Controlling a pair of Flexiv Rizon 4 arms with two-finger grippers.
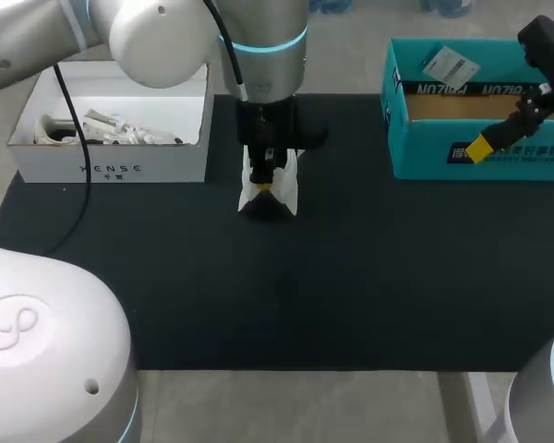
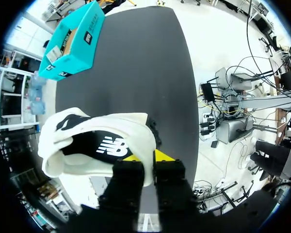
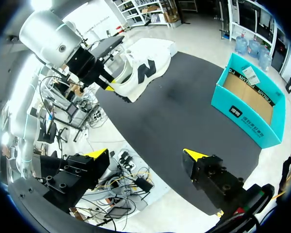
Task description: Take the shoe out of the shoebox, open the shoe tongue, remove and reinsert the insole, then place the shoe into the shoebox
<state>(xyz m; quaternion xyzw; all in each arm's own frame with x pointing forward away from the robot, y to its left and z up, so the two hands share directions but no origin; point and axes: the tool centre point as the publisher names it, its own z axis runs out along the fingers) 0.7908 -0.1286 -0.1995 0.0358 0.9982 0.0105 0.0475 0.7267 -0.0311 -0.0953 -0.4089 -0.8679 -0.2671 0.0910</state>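
Left fingers [image 2: 164,155] pinch white shoe [image 2: 131,127] heel; right fingers [image 3: 195,155] spread wide.

The sneaker [image 2: 94,145] looks like smooth white synthetic leather with a dark fabric lining, and the mat [image 1: 351,277] is dead matt black, rubber or felt, can't tell. The teal shoebox [image 1: 425,159] is matt printed cardboard, raw brown inside; the white box [image 1: 111,168] is matt card too, with crinkly paper [image 1: 120,129] in it. The left arm [image 1: 157,37] has a smooth, glossy pale shell, plastic or painted metal.
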